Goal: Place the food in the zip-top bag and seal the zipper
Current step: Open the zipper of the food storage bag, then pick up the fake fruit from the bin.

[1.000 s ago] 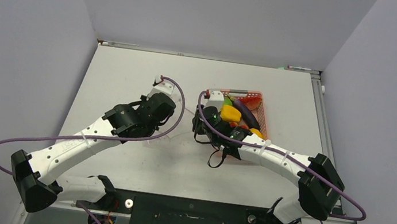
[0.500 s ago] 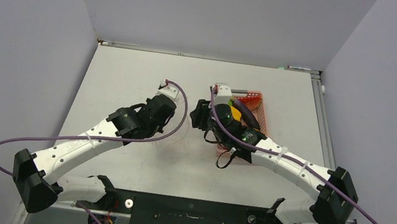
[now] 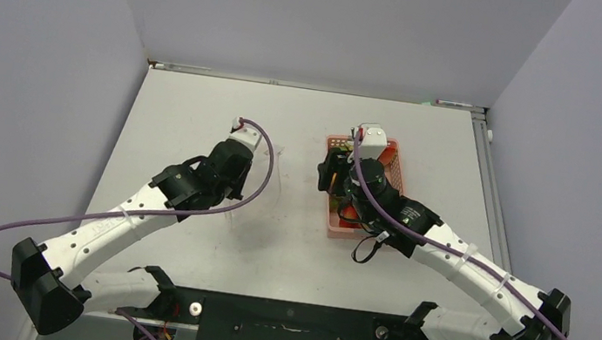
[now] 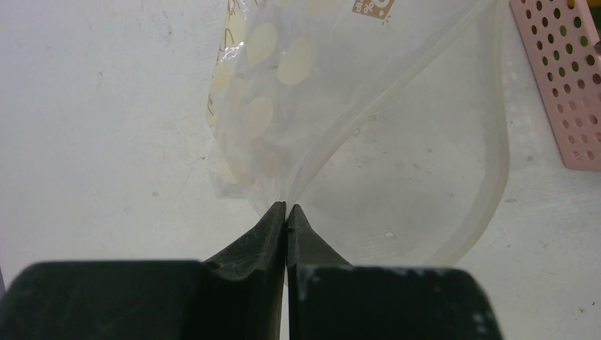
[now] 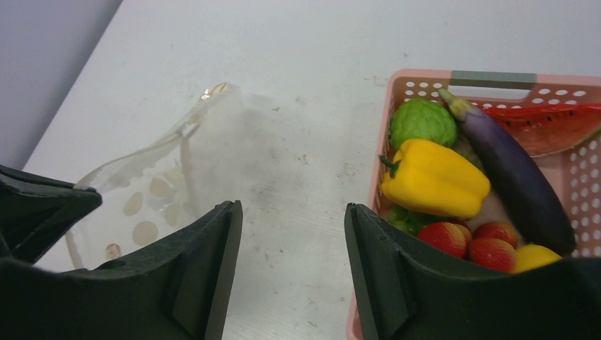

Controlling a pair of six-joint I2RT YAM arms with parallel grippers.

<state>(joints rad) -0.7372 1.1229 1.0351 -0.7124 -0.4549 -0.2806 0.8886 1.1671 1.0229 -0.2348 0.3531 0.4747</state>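
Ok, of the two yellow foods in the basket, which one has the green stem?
The yellow pepper, large and lobed, lying against the purple eggplant. The lemon, smaller and smooth, shows no stem.

From above, the right arm [image 3: 446, 242] covers most of the pink basket [image 3: 331, 218], so the food [image 5: 432, 177] inside cannot be told apart, and the zip-top bag [image 3: 265, 179] is too clear to trace. The right wrist view cuts off the basket's right side and the watermelon slice [image 5: 553, 131]; the left wrist view cuts off the bag's far end.
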